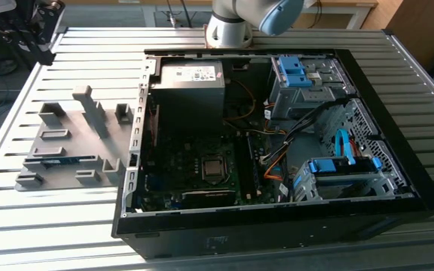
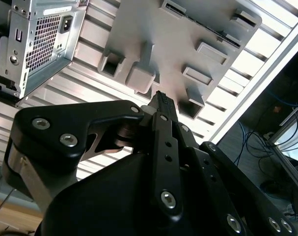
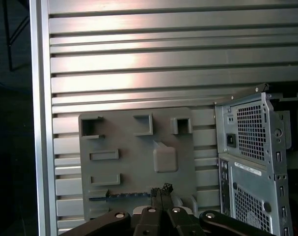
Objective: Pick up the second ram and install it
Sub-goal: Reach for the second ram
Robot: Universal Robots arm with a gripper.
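The second ram (image 1: 59, 161) is a thin blue-green stick lying in a slot along the near edge of the grey slotted tray (image 1: 74, 141), at the exterior view's left. In the first wrist view the ram (image 3: 123, 195) shows as a dark blue strip in the tray (image 3: 139, 147), just beside my fingertips. My gripper (image 3: 161, 189) hangs well above the tray with its fingers shut together and nothing between them. The second wrist view has the gripper (image 2: 160, 97) over the tray (image 2: 188, 44).
The open computer case (image 1: 277, 141) lies on the slatted metal table (image 1: 89, 56), to the right of the tray in the exterior view, with the motherboard (image 1: 202, 169) exposed. The arm's base (image 1: 228, 28) stands behind the case. The case's rear panel (image 3: 252, 162) is beside the tray.
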